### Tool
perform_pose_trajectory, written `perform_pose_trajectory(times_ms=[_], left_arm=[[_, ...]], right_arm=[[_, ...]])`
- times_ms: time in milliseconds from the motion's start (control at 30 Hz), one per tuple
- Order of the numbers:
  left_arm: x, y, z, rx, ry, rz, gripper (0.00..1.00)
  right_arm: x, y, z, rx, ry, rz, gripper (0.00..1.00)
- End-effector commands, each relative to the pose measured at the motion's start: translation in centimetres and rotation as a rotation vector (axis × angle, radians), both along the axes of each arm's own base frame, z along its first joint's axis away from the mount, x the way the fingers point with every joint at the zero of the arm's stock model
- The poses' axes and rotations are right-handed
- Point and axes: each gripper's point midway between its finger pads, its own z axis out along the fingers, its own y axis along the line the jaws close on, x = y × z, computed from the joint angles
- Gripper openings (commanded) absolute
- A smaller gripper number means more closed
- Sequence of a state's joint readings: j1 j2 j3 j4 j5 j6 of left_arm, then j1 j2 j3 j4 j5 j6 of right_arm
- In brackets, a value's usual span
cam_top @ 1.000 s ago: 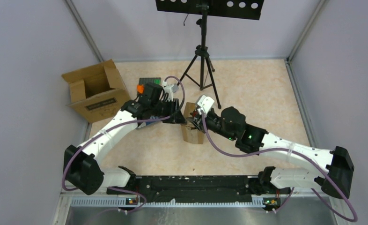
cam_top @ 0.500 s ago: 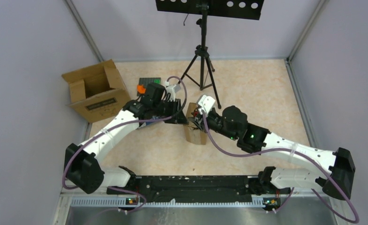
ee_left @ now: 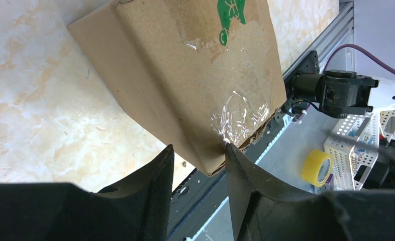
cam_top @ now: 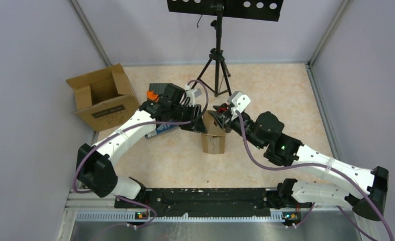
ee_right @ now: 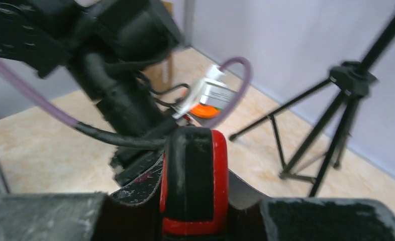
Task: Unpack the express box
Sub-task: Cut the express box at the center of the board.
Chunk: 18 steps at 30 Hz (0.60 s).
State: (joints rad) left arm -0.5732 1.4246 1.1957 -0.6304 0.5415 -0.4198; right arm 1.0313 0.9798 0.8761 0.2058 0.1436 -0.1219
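The express box (cam_top: pixel 213 142) lies at the centre of the worktop (cam_top: pixel 271 95); the jaws of the left gripper (ee_left: pixel 198 150) stand part open astride its taped corner, grip not determinable, while the jaws of the right gripper (ee_right: pixel 193 193) clamp a red-and-black tool (ee_right: pixel 193 160) by its far end.

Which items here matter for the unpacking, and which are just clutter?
Job:
- sealed box
- red tool, held in right gripper
- left gripper, at the box's corner

Lying about:
- open carton
- tripod
- tape roll
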Motion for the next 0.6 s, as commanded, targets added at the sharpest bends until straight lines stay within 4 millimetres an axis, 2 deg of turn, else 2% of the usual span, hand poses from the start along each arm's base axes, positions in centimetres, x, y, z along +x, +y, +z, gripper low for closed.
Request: perform_pose_trajectory(times_ms=[0,133,200,300,433,567], left_arm=[[0.7,-0.4,1.8,-0.016,-0.057,-0.017,0.47],[0.5,-0.5,2.4,-0.028,-0.059,-0.027,0.47],[0.3,-0.6,2.6,-0.037,-0.055,-0.034,0.46],[0.0,-0.7,2.7,-0.04,-0.054,-0.034,0.46],[-0.5,-0.8,2.7,-0.042,-0.047,-0.037,0.47],[-1.6,-1.7,2.7,-0.047,-0.03,-0.054,0.47]], right_arm=[[2.3,-5.1,2.3,0.026,0.047,-0.266,0.0],[3.2,-9.5,0.7,0.018,0.133,-0.486,0.0],[3.7,-10.2,-0.7,-0.002,0.171,-0.549,0.0],[4.7,-9.2,-3.9,-0.042,0.236,-0.557,0.0],[6.4,-7.1,-6.4,0.018,0.26,-0.465,0.0],[8.1,-4.5,-6.2,0.094,0.242,-0.354,0.0]])
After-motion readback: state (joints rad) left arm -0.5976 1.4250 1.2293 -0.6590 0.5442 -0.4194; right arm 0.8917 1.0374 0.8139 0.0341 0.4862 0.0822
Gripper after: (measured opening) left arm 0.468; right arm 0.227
